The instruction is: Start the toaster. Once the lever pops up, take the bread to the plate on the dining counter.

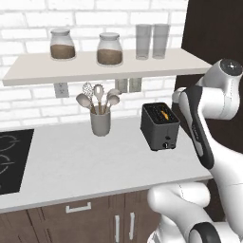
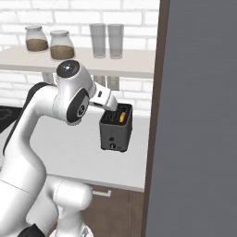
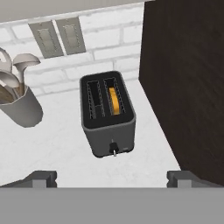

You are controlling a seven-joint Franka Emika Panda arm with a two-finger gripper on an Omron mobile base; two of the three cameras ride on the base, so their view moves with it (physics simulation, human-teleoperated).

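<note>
Now, from left to right, the utensil cup (image 3: 21, 107) stands beside the toaster (image 3: 108, 114), with the bread (image 3: 114, 100) in its right slot. Above, the bent arm holds the gripper (image 3: 112, 178) wide open and empty.

Black toaster (image 3: 108, 114), golden bread (image 3: 113, 100), white brick wall (image 1: 28, 102).

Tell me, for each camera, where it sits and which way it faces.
Left base view: behind the arm, left side, facing the counter, toaster and shelf; arm at right.
Right base view: behind, right side, facing the toaster; arm at left.
Hand view: on the hand, looking down at the toaster and bread; open jaws' tips at the bottom.
All share the toaster.
</note>
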